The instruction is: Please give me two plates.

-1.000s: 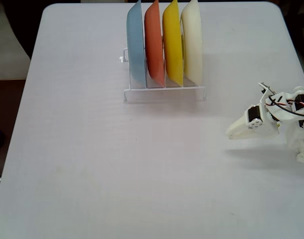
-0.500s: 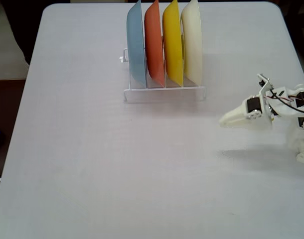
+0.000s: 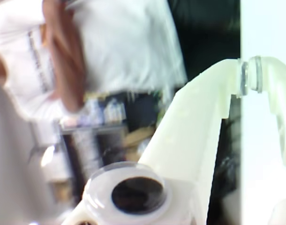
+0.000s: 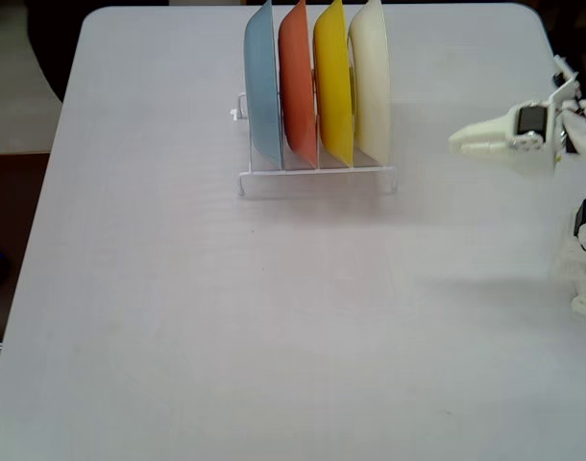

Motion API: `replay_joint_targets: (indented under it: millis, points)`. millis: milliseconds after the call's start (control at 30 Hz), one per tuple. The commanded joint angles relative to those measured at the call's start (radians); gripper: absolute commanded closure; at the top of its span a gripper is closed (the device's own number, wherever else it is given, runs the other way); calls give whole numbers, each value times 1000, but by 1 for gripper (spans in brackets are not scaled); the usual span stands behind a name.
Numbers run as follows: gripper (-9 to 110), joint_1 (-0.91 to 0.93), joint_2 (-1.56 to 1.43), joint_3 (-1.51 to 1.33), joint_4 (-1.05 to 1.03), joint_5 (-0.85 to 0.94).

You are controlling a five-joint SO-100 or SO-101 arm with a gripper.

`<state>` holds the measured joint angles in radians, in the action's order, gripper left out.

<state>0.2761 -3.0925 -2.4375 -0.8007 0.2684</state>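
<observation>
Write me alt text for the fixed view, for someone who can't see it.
Four plates stand on edge in a white wire rack near the far end of a white table: light blue plate, orange plate, yellow plate, cream-white plate, left to right. The robot's white pincer points toward the rack from the right, touching nothing.

The fixed view looks down steeply from above and in front on the white tabletop (image 4: 226, 317), taking in nearly all of it. The wrist view rides close behind the gripper (image 3: 255, 140), facing out into blurred room. They share only the gripper (image 4: 456, 141) and the tabletop.
</observation>
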Motion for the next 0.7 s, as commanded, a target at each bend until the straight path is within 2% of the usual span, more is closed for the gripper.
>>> replay_joint_targets:
  millis: [0, 167, 267, 500, 667]
  points:
    - [102, 100, 138, 202, -20, 118]
    - [96, 190, 337, 376, -20, 287]
    - [82, 235, 459, 460, -20, 339]
    - [63, 296, 712, 640, -20, 479]
    - [61, 319, 861, 759, -20, 525]
